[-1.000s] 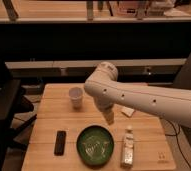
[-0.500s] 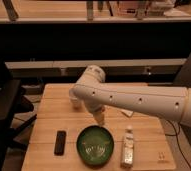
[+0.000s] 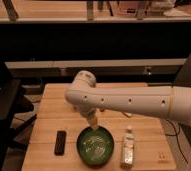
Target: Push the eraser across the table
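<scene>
The eraser (image 3: pixel 60 142), a small flat black bar, lies on the light wooden table (image 3: pixel 49 112) near its front left, just left of a green plate (image 3: pixel 95 146). My white arm reaches in from the right and bends at an elbow (image 3: pixel 84 90) over the table's back left. My gripper (image 3: pixel 93 122) hangs down from it above the plate's back edge, to the right of the eraser and apart from it. It is open and nothing shows in it.
A pale whitish bottle stands right of the plate near the front edge. A dark chair (image 3: pixel 4 112) stands by the table's left side. A dark counter wall runs behind the table.
The arm has swung left, its elbow now covering the white cup that stood at the back. The gripper has moved left and forward over the plate. The eraser has not moved.
</scene>
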